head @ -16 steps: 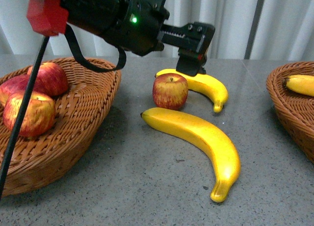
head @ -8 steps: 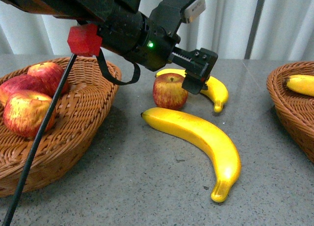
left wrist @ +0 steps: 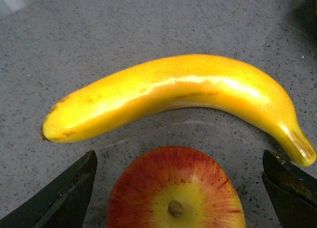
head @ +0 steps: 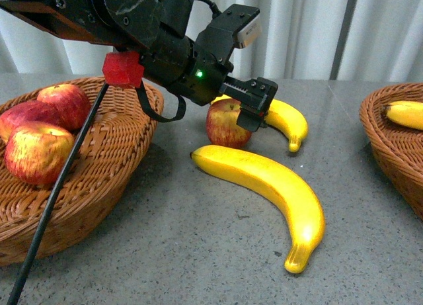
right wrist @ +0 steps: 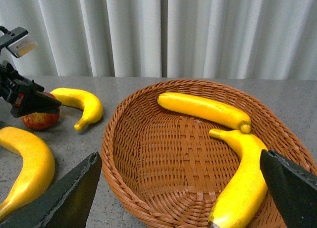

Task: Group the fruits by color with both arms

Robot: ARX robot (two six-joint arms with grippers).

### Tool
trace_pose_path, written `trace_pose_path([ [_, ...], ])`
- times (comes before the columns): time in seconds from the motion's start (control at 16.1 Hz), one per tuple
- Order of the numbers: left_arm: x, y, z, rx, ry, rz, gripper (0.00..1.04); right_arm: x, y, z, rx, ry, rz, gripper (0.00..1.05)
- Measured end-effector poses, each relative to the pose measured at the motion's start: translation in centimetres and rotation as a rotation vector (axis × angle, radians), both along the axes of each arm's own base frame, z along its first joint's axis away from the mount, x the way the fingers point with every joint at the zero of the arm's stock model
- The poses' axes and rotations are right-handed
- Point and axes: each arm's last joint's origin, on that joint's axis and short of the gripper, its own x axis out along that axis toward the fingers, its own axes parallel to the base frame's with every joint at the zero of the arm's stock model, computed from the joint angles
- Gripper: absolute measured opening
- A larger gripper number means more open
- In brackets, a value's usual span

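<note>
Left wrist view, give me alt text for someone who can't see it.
A red apple with a yellow top and short stem sits centred in the open left pincer. Just past it, a yellow banana lies on the grey speckled table.

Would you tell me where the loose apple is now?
Front view: the apple sits mid-table, behind the large banana, right of the apple basket, under the left end effector.

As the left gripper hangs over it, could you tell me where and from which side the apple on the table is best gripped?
Probably from above, across its widest middle: the apple stands upright with its stem up, and the left gripper is open with a finger on either side. Mind the banana lying close behind it.
</note>
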Motion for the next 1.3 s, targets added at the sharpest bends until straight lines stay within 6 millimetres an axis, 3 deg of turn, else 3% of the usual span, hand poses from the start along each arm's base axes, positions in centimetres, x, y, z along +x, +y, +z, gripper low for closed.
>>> trace_pose_path([
  [0.19,0.0,0.0,-0.6,0.01,0.032,-0.004,0.98,0.0,0.0,0.0,0.0,0.0,0.0,0.98],
  [0.25,0.0,0.0,-0.5,0.011,0.03,-0.006,0.93,0.0,0.0,0.0,0.0,0.0,0.0,0.98],
  [0.37,-0.1,0.0,-0.5,0.01,0.031,-0.009,0.7,0.0,0.0,0.0,0.0,0.0,0.0,0.98],
  [0.43,-0.1,-0.1,-0.5,0.012,0.028,-0.007,0.66,0.0,0.0,0.0,0.0,0.0,0.0,0.98],
  [0.56,0.0,0.0,0.0,0.015,-0.008,0.022,0.63,0.0,0.0,0.0,0.0,0.0,0.0,0.98],
  [0.68,0.2,0.4,2.1,-0.008,-0.093,0.132,0.63,0.0,0.0,0.0,0.0,0.0,0.0,0.98],
  [1.18,-0.7,1.9,6.6,-0.073,-0.2,0.319,0.62,0.0,0.0,0.0,0.0,0.0,0.0,0.98],
  [1.24,-1.1,2.5,7.4,-0.085,-0.212,0.366,0.62,0.0,0.0,0.0,0.0,0.0,0.0,0.98],
  [1.3,-2.8,6.3,7.6,-0.122,-0.157,0.681,0.62,0.0,0.0,0.0,0.0,0.0,0.0,0.98],
])
